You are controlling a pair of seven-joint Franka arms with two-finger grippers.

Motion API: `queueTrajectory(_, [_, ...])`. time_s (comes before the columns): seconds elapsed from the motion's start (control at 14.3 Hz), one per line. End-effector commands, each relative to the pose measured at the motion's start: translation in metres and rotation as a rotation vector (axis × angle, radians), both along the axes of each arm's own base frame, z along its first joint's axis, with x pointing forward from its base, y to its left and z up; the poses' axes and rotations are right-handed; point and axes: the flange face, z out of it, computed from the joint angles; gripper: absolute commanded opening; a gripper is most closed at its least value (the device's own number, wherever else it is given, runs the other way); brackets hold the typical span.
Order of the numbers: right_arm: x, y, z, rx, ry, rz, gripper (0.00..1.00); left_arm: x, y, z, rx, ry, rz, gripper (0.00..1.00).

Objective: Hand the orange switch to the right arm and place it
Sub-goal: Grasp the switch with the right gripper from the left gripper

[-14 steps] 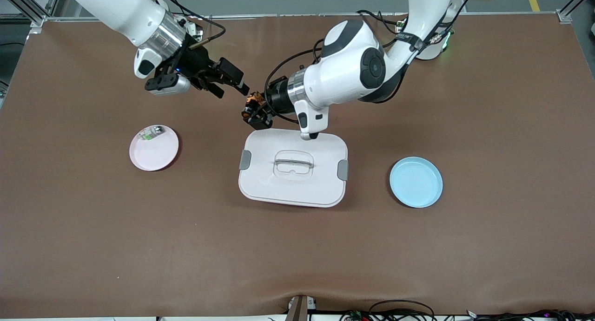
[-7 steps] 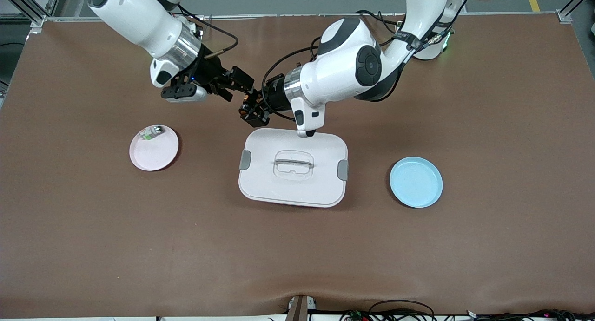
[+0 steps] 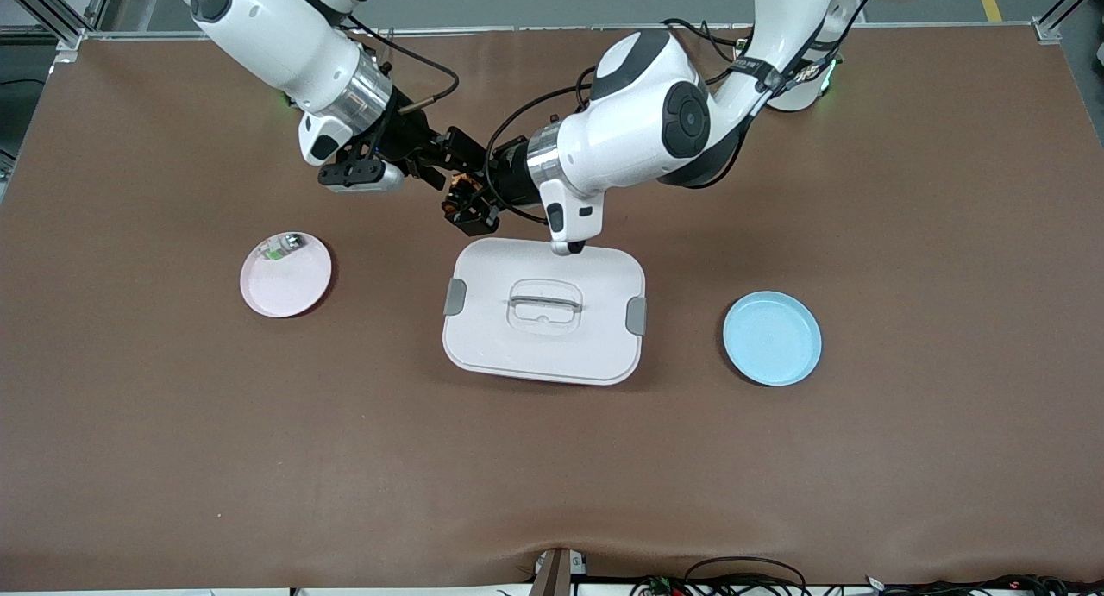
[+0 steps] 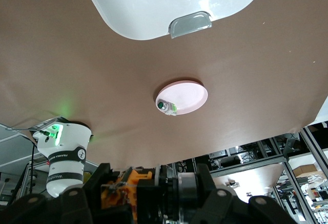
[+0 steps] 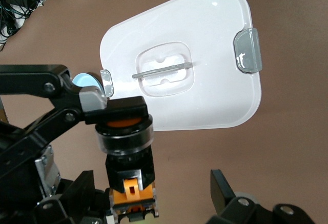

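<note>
Handover item: tiny black cylindrical push-button switch with round orange cap [image 3: 467, 195], being pinched in the left end effector [image 3: 466, 208] in the air, over bare brown bench [image 3: 552, 475] just off the white box's edge that faces the robots' bases. In the right wrist view the orange switch [image 5: 127, 147] is sitting between grey finger pads [image 5: 94, 100], orange terminal block pointing toward that camera.

Right end effector [image 3: 444, 160]: fingers spread wide, closing in beside the switch, one finger [image 5: 221, 185] showing well apart from the part.

Risks, as judged: the part is small, so a slightly misaligned right grasp could be nudging it askew or catching only the terminals; a left release before the right clamps would be dropping it onto the bench; the two end effectors are crowding each other and could be colliding.

Surroundings: white rectangular plastic lidded box with grey latches [image 3: 545, 311] lying below the exchange; pink round plate [image 3: 297, 290] carrying a small clear-and-green part [image 3: 280, 247] toward the right arm's end; empty light-blue round plate [image 3: 772, 337] toward the left arm's end. Nothing is blocking a route to either plate.
</note>
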Motion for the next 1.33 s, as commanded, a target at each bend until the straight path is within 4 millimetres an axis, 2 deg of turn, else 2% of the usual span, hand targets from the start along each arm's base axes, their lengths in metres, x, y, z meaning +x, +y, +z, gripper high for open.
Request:
queueTrajectory(0.0, [-0.003, 0.007, -0.001, 0.020, 0.011, -0.015, 0.79, 0.002, -0.003, 0.008, -0.028, -0.005, 0.003, 0.00])
queueTrajectory(0.07, [-0.002, 0.006, -0.001, 0.020, 0.011, -0.017, 0.63, 0.002, -0.003, 0.009, -0.030, -0.007, 0.003, 0.00])
queueTrajectory(0.21, [-0.003, 0.007, -0.001, 0.020, 0.013, -0.015, 0.48, 0.004, -0.001, 0.009, -0.030, -0.008, 0.005, 0.00])
queueTrajectory(0.35, [-0.002, 0.007, -0.001, 0.018, 0.015, -0.015, 0.27, 0.004, -0.001, 0.011, -0.033, -0.010, 0.006, 0.00])
queueTrajectory(0.56, [-0.003, 0.007, -0.002, 0.017, 0.020, -0.015, 0.02, 0.008, 0.003, 0.013, -0.034, -0.009, 0.017, 0.00])
queueTrajectory(0.77, [-0.003, 0.007, 0.000, 0.021, 0.029, -0.034, 0.02, 0.008, 0.003, 0.015, -0.036, -0.012, 0.016, 0.00])
queueTrajectory(0.84, [-0.002, 0.007, 0.001, 0.021, 0.030, -0.034, 0.02, 0.008, 0.005, 0.018, -0.038, -0.016, 0.017, 0.20])
queueTrajectory(0.91, [-0.002, 0.007, 0.001, 0.021, 0.031, -0.036, 0.02, 0.009, 0.006, 0.020, -0.040, -0.019, 0.020, 0.51])
queueTrajectory(0.98, [-0.002, 0.007, 0.000, 0.020, 0.032, -0.036, 0.02, 0.012, 0.009, 0.020, -0.042, -0.036, 0.012, 1.00])
queueTrajectory(1.12, [-0.002, 0.007, 0.001, 0.021, 0.030, -0.036, 0.02, 0.018, 0.014, 0.033, -0.059, -0.111, -0.022, 1.00])
queueTrajectory(1.26, [-0.001, 0.006, 0.002, 0.022, 0.029, -0.036, 0.02, 0.030, 0.031, 0.041, -0.054, -0.130, 0.001, 1.00])
